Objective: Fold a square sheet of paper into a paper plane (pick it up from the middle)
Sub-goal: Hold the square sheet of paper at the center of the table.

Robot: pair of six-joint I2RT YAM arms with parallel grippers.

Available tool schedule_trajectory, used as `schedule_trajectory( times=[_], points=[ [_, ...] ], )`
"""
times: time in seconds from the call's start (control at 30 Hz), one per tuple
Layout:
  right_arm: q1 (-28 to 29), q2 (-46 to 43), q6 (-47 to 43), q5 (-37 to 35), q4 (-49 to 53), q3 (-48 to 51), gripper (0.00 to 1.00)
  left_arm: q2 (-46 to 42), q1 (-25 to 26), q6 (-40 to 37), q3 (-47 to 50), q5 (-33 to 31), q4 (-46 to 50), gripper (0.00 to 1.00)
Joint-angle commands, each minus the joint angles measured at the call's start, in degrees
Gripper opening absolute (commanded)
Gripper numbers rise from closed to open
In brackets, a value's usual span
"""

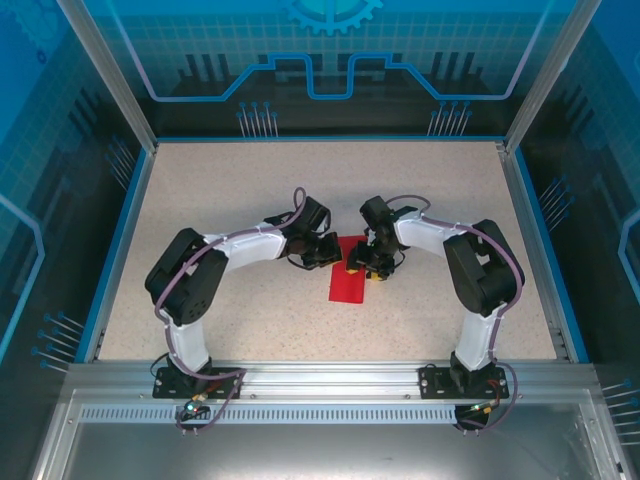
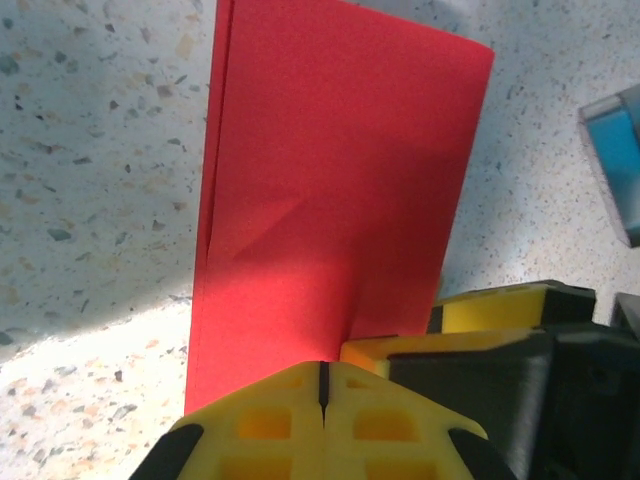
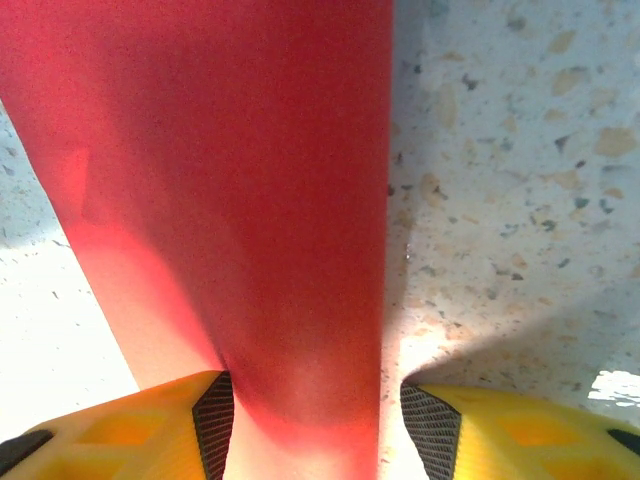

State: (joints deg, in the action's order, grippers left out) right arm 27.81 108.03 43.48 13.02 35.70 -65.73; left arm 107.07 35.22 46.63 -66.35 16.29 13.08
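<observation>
Speckled beige tabletop (image 1: 200, 190) | thin matte red square sheet of paper (image 1: 348, 285), folded to narrow rectangle, lies flat mid-tabletop | right pincer (image 3: 315, 400), yellow fingers spread, straddles the strip's right edge | left pincer (image 2: 322, 385), pressed together, hovers above the paper

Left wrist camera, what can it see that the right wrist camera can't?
Left wrist: the left pincer shut tight above the red paper, plus the paper's far corner and its layered left edge. Right wrist: the right pincer open, with one side over the paper and the other just off its right edge. Both: the red paper lying on the speckled table.
</observation>
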Motion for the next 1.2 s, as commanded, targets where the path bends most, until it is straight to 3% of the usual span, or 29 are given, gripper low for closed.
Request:
schedule_trajectory(
  times=[0.0,0.17,0.43,0.73,0.93,1.03,1.17],
  points=[
    [1.0,6.9,-0.3,-6.5,-1.1,3.4,0.55,2.5,0.5,1.5,-1.6,-0.8,0.1,0.0],
    [1.1,6.9,-0.3,-6.1,-1.5,3.7,0.56,5.3,0.6,2.9,-0.8,0.6,-3.3,0.0],
    [0.8,5.3,-1.5,-3.6,-2.0,3.5,0.56,6.4,0.6,2.7,1.6,-2.9,-2.0,0.0],
    [-2.6,-8.8,-6.6,1.6,-2.9,1.4,0.64,7.7,0.7,0.6,2.8,-3.6,-1.1,0.0],
    [-3.8,-10.7,-5.9,15.4,-14.3,5.5,0.19,7.6,0.8,0.2,3.4,-3.8,-1.1,0.0],
    [-3.8,-8.7,-4.6,18.5,-17.8,7.0,0.05,7.7,0.8,0.1,3.2,-3.9,-0.9,0.0],
    [-4.3,-6.9,-4.4,18.4,-19.1,8.4,0.03,8.0,0.8,0.0,2.7,-4.2,-0.5,0.0]
  ],
)
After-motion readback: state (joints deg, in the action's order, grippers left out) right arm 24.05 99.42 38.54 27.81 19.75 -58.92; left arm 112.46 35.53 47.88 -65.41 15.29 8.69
